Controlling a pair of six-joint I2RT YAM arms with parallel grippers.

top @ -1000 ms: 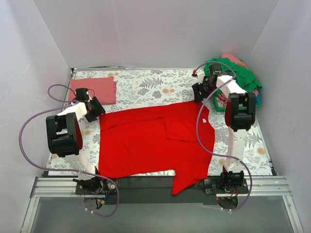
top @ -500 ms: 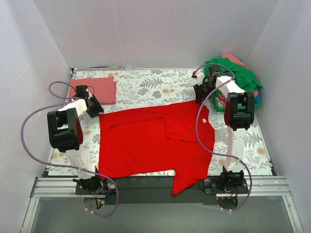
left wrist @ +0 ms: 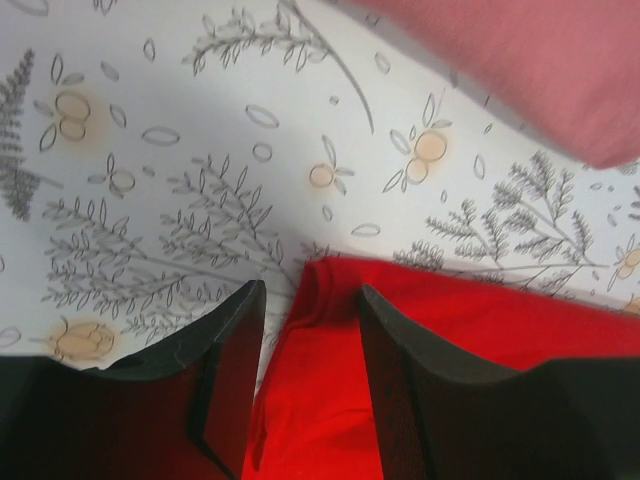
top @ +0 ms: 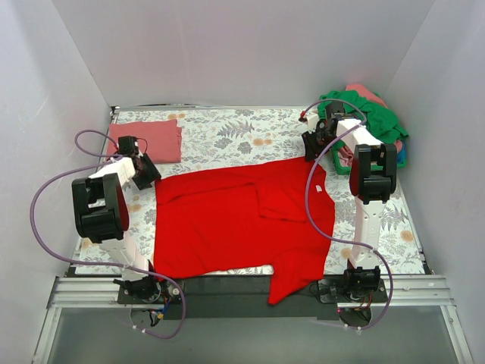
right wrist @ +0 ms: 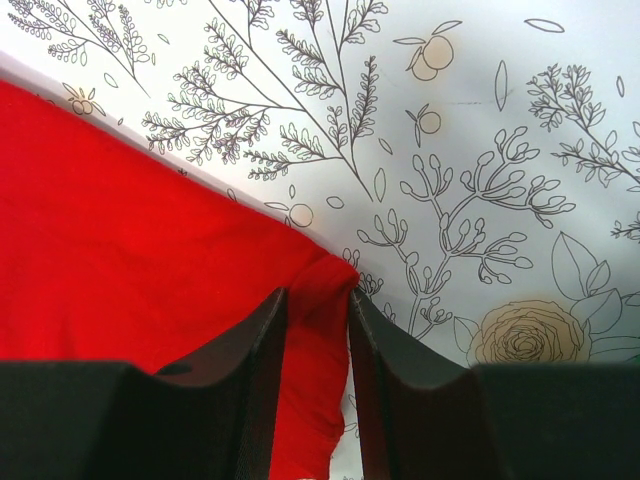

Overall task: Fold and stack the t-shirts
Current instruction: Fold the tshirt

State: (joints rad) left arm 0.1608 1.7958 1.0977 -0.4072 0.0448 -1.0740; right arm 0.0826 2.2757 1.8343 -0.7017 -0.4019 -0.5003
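Fingers (left wrist: 225,380) of the left gripper (left wrist: 311,292) were closing on the red t-shirt (top: 242,220) at its ten o'clock corner, and the right gripper (right wrist: 317,295) was closing on the two o'clock corner. I saw it spread across the tablecloth (top: 227,133), with a folded salmon-pink t-shirt (top: 151,139) at eleven o'clock.
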